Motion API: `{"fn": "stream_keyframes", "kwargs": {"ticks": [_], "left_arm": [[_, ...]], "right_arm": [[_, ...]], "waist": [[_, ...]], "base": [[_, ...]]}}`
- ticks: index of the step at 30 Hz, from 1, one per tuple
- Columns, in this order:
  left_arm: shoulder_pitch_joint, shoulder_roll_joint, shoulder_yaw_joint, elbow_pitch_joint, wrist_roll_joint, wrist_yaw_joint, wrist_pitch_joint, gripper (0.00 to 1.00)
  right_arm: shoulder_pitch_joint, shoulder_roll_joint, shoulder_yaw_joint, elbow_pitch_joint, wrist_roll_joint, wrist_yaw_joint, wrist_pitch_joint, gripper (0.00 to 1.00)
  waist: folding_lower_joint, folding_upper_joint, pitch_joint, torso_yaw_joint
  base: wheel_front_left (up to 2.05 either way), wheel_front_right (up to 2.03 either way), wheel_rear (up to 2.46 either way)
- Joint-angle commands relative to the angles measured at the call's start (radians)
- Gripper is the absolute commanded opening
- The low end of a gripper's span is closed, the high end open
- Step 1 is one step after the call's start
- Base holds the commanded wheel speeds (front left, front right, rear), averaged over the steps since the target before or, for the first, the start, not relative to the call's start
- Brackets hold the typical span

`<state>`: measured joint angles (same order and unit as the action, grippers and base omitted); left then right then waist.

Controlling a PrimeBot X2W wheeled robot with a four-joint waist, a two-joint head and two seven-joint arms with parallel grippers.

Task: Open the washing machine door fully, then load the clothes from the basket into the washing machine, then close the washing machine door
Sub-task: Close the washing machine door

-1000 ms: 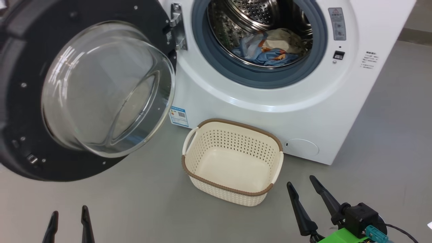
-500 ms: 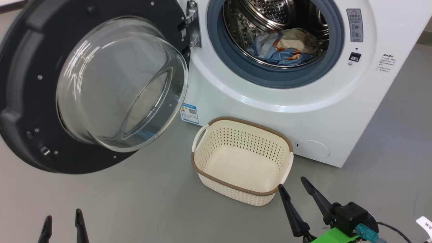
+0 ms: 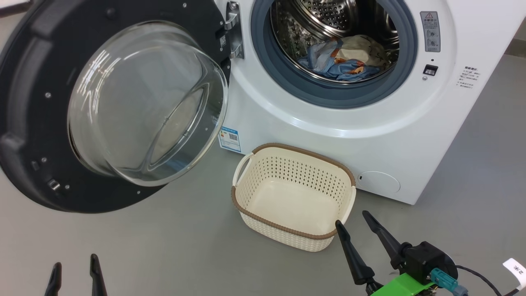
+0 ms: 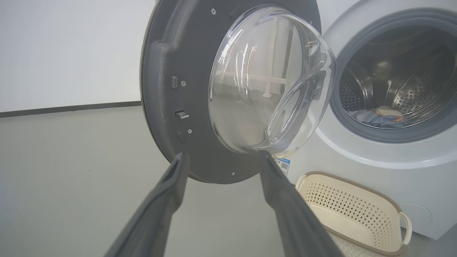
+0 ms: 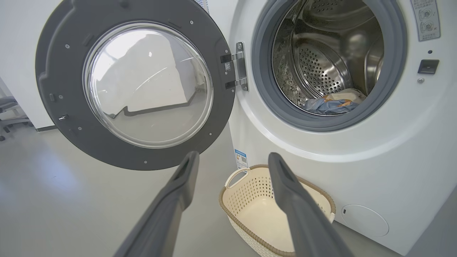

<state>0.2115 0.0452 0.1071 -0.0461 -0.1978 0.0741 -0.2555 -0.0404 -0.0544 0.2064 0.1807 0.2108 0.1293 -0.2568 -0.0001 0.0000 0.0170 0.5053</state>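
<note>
The washing machine door (image 3: pixel 37 102) hangs wide open on its hinge (image 3: pixel 234 31) at the left of the washing machine (image 3: pixel 328 135). The head view cuts off the door's upper and left rim. Its clear glass bowl (image 3: pixel 139 102) bulges toward the camera and blurs whatever lies behind it. The machine's top and the upper part of the drum (image 3: pixel 324 16) are also out of frame.

The clothes (image 3: pixel 345 61) lie crumpled at the bottom of the drum, light-blue cloth with orange patches in front and cream cloth behind. The grey gasket (image 3: pixel 283 78) hides their lower edges, and any lettering is too small to read.

The basket (image 3: pixel 287 238) stands empty on the grey floor (image 3: pixel 164 246), close before the machine's front and below the opening. Whether it touches the panel cannot be told. A blue label sticker (image 3: pixel 230 139) sits low on the machine just beside the bowl's edge, its print illegible.

The left gripper (image 3: pixel 74 263) shows as two finger ends at the lower left, spread wide and empty over bare floor. In the left wrist view its fingers point at the door's lower rim. The right gripper (image 3: pixel 351 218) is spread wide too and holds nothing. One of its fingertips overlaps the basket's near right corner, and contact cannot be judged. The basket stands between this gripper and the machine. A green part (image 3: pixel 404 284) and a white tag (image 3: pixel 515 269) are cut by the frame edge.
</note>
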Motion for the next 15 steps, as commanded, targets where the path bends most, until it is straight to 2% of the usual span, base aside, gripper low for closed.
{"fn": "stream_keyframes", "kwargs": {"ticks": [1,15], "left_arm": [[-0.011,0.005,0.035,-0.020,0.005,-0.001,-0.006,1.00],[-0.016,0.005,0.036,-0.007,0.017,-0.015,-0.006,1.00]], "right_arm": [[-0.019,0.004,0.016,-0.023,-0.013,0.001,-0.005,1.00],[0.012,0.004,-0.002,-0.041,-0.017,0.001,-0.005,1.00]], "waist": [[0.0001,0.0000,-0.002,-0.001],[0.0001,0.0000,-0.010,-0.008]], "base": [[0.00,0.00,0.00],[0.00,0.00,0.00]]}}
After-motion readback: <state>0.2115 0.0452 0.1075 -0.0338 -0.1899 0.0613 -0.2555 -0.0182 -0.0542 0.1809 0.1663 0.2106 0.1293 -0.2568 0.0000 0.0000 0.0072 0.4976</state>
